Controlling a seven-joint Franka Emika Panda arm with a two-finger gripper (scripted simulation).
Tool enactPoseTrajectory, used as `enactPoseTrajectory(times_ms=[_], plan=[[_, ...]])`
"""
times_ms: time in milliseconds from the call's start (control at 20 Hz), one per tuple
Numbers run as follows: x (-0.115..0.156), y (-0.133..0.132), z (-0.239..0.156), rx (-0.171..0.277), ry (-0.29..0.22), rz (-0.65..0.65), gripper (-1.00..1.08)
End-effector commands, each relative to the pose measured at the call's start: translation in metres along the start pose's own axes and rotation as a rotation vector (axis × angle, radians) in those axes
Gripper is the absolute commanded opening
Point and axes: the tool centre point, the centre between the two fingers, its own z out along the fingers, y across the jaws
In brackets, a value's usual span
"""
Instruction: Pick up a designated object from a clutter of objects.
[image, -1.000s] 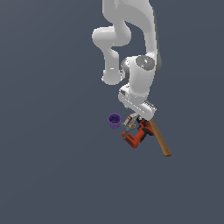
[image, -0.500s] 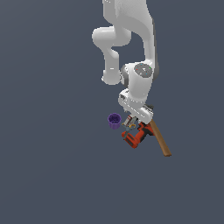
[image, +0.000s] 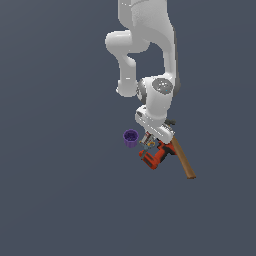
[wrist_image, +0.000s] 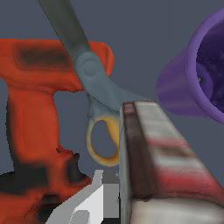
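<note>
While the arm (image: 150, 60) reaches steeply down over the clutter, its wrist hides only part of the clutter in the exterior view, and no table edge or corner shows to fix positions against. Orange-red and black drill (wrist_image: 39, 127): largest item, lying beside the package and touching or nearly touching it; in the exterior view it shows just below the gripper (image: 150, 142). Wooden-handled hammer (image: 183, 161): runs away from the pile toward the exterior view's right. Purple cup (wrist_image: 197, 78): just beside the package's far end, apart from it. Designated package (wrist_image: 157, 162): whitish-grey with red and dark bands, directly under the wrist, long axis running away from the camera toward the cup. Blue-grey scissors with a yellow loop (wrist_image: 103, 142) lie between drill and package. One light finger (wrist_image: 87, 205) stands close against the package's side, evidently placed to straddle its narrow width. Whether the fingers are clamped on it cannot be told.
</note>
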Motion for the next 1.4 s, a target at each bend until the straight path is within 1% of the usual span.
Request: enactPoseTrajectory(times_ms=[0, 450, 700, 1000, 1350], plan=[[0.000, 0.000, 0.000, 0.000, 0.000, 0.000, -1.00], [0.000, 0.000, -0.001, 0.001, 0.000, 0.000, -1.00], [0.005, 0.002, -0.012, 0.001, 0.000, 0.000, -1.00], [0.017, 0.007, -0.041, 0.001, 0.000, 0.000, -1.00], [0.039, 0.016, -0.096, 0.002, -0.002, -0.001, -1.00]])
